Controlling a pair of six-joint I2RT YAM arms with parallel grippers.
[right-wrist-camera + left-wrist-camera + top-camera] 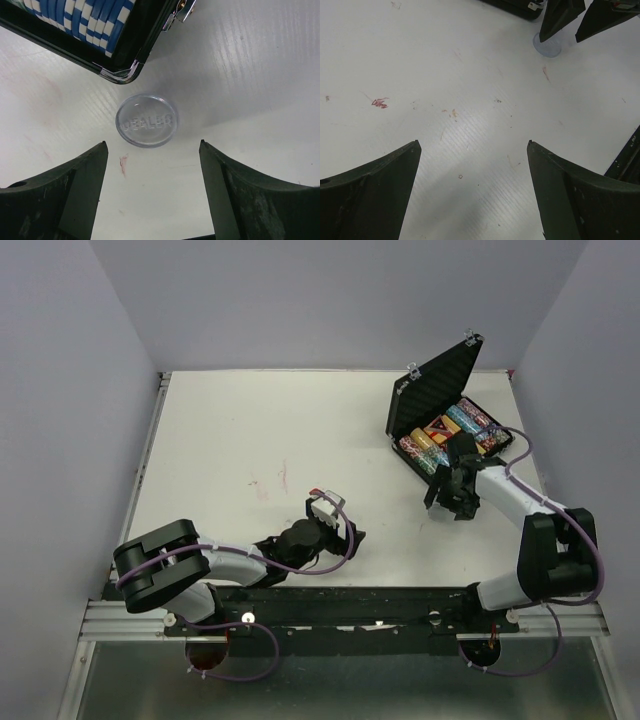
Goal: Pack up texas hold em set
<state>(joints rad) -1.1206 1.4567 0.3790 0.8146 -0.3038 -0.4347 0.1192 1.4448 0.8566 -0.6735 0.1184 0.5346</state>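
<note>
"DEALER" is legible on clear disc [147, 121], which lies flat on counter [260, 75], centre of right wrist view, just beside corner of case [120, 75] at upper left. The case is cut off by the frame; only blue-white chips [100, 25] show. Spread wide, empty: right hand [152, 144], left hand [472, 142].

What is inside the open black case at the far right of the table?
Rows of multicoloured chips fill the case, with a red and yellow item among them. The right arm covers the near part, so what lies there cannot be seen.
</note>
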